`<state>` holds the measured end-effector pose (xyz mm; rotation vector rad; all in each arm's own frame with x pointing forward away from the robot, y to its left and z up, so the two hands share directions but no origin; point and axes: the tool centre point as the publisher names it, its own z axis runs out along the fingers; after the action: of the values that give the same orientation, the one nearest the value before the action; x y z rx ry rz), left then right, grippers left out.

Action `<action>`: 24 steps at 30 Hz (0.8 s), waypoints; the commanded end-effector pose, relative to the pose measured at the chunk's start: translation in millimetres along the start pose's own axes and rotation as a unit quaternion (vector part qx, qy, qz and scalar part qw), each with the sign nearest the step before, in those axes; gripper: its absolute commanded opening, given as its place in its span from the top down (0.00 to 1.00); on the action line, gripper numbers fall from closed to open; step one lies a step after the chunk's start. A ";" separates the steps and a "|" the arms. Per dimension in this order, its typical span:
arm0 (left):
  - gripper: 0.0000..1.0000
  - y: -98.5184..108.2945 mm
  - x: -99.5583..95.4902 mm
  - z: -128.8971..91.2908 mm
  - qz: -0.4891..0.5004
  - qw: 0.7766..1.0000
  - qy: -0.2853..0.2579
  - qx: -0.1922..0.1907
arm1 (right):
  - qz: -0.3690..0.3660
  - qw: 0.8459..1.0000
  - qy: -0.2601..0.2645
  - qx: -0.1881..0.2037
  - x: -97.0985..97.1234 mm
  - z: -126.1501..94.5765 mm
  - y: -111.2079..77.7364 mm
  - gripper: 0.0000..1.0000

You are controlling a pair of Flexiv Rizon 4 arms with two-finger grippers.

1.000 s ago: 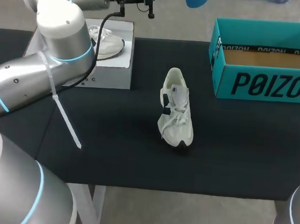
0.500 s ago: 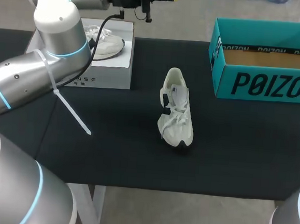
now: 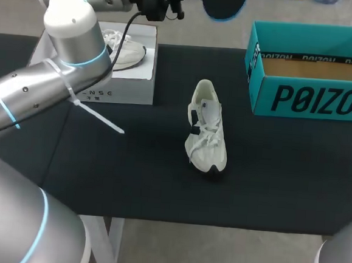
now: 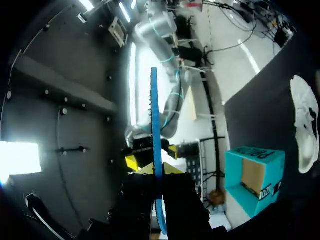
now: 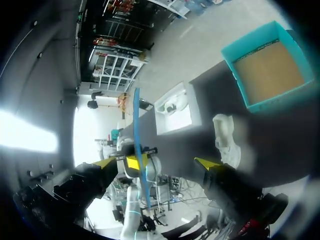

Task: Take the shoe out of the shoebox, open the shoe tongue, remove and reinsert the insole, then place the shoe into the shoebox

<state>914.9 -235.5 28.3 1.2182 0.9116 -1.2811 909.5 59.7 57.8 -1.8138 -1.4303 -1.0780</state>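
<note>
Boxes bracket our table (image 3: 129, 182): at the left stands a white box (image 3: 122, 84) with a second shoe (image 3: 122, 49) lying in it, which we judge to be a spare that plays no part in this step. Our left arm (image 3: 67, 44) reaches past that box and up toward the far edge, where our left gripper (image 4: 156, 169) is clamped on the insole (image 3: 223, 2), holding it high and clear of everything below. Mid-table the shoe (image 3: 206, 134) rests apart from both boxes, its opening upward, so the insole can probably go straight back in. At the right the teal shoebox (image 3: 312, 99) stands open, ready to take the shoe afterwards. Our right gripper (image 5: 161, 165) hangs with its fingers spread wide, facing the raised insole. The insole seems to sit just ahead of one finger, perhaps for a handover, though that view is too warped to be sure.
</note>
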 end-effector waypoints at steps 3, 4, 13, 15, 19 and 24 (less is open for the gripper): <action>1.00 1.7 3.8 2.0 0.024 1.000 0.001 -0.008 | -0.006 0.999 0.037 -0.003 -4.0 13.2 -3.5 0.00; 1.00 2.2 3.1 3.6 0.016 1.000 0.004 -0.020 | -0.006 0.999 0.039 -0.001 -3.8 15.9 -3.2 0.00; 1.00 -2.0 -9.3 13.3 -0.040 0.998 0.040 -0.027 | -0.010 0.999 0.040 0.010 -2.7 20.9 -3.6 0.00; 1.00 -0.7 -7.2 14.6 -0.047 0.998 0.044 -0.028 | -0.012 0.999 0.041 0.012 -2.2 21.2 -3.9 0.00; 1.00 8.1 0.4 16.2 -0.053 0.997 0.042 -0.044 | -0.016 0.999 0.049 0.008 0.2 22.4 -5.5 0.00; 1.00 17.6 7.4 23.7 -0.039 0.997 0.036 -0.057 | -0.031 0.993 0.117 -0.007 7.1 28.8 -8.2 0.00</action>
<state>925.2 -250.7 31.5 1.1635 1.0974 -1.2496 911.8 82.7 60.8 -1.6631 -1.3935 -1.2092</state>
